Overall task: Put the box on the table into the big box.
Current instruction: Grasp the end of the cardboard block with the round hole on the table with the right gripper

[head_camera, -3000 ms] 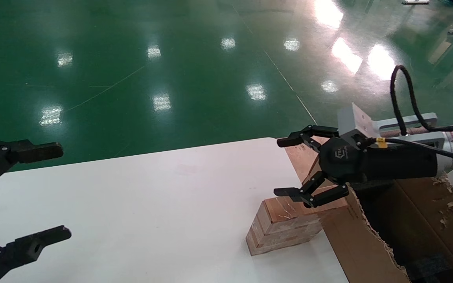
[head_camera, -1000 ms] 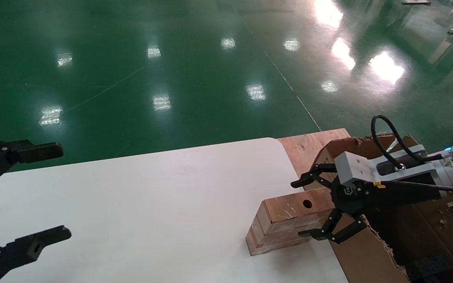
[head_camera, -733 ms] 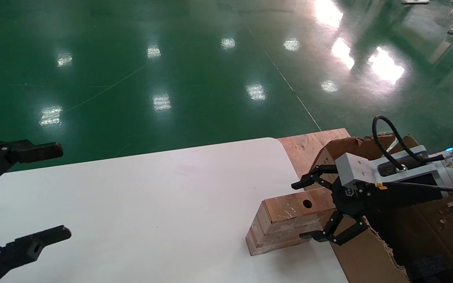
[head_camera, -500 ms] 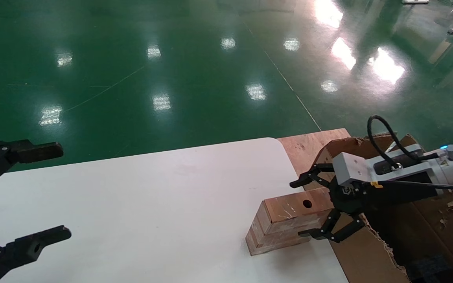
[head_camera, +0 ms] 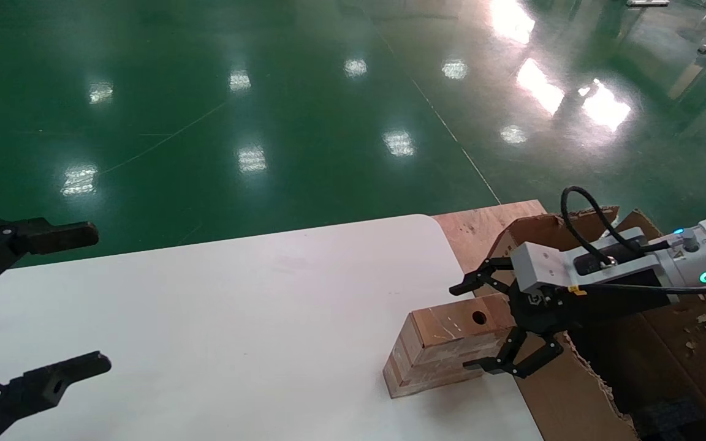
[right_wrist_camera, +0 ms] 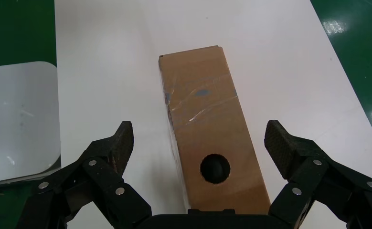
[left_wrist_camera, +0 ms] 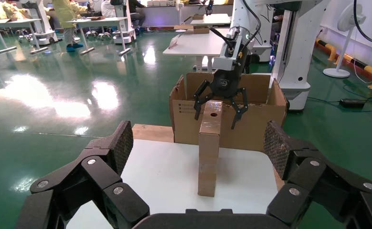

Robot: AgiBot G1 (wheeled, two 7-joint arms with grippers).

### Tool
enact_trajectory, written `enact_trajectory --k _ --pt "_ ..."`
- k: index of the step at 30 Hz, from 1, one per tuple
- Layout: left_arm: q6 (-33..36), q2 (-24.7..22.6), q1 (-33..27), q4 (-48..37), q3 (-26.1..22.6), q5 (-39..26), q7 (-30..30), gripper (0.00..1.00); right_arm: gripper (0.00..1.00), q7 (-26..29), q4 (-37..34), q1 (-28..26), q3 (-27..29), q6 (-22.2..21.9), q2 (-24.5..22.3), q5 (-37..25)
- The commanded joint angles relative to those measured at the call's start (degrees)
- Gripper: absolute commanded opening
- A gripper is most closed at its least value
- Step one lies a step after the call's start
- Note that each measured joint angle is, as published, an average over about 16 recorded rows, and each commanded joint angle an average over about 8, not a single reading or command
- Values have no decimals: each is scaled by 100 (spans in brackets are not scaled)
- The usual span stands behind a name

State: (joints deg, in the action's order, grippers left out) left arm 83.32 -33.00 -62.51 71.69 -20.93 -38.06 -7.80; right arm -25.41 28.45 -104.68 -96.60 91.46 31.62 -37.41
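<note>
- The left gripper [head_camera: 53, 306] is idling nearest the robot, over the near left edge of the bench [head_camera: 236, 318], its fingers spread wide and holding nothing.
- The box [head_camera: 445, 343] is resting on edge at the bench's right side, its holed face turned up and its far end close against the big box [head_camera: 573, 392], which is standing just off the bench's right edge beside a plywood board [head_camera: 482, 223].
- The right gripper [head_camera: 482, 324] is reaching in over the big box's torn flap, its fingers [right_wrist_camera: 119, 143] spread on either side of the box's holed end without touching it.
- The step in hand appears to be the approach to the grasp; the next move is calling for the fingers to close squarely across the box's narrow sides, then a lift high enough to clear the ragged flap.
- Against three seconds ago, the right gripper is sitting lower and farther right, so the round hole it was covering is now showing; over the last second it has crept only slightly.
</note>
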Motion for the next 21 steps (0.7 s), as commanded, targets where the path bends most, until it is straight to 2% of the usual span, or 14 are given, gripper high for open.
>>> enact_trajectory --k 1,2,9,10,21 --pt "0 0 0 0 0 0 0 100 100 -23 -16 -13 -60 1 2 43" --pt "0 0 0 0 0 0 0 94 97 -25 -19 -17 -69 1 2 51" --pt "-1 0 1 -1 0 0 0 7 10 -25 -16 -25 -72 2 -1 62" --pt "-1 0 1 -1 0 0 0 1 0 -24 -15 -25 -67 2 -1 58" --pt "-1 0 1 -1 0 1 0 0 0 -19 -7 -10 -35 3 -1 30"
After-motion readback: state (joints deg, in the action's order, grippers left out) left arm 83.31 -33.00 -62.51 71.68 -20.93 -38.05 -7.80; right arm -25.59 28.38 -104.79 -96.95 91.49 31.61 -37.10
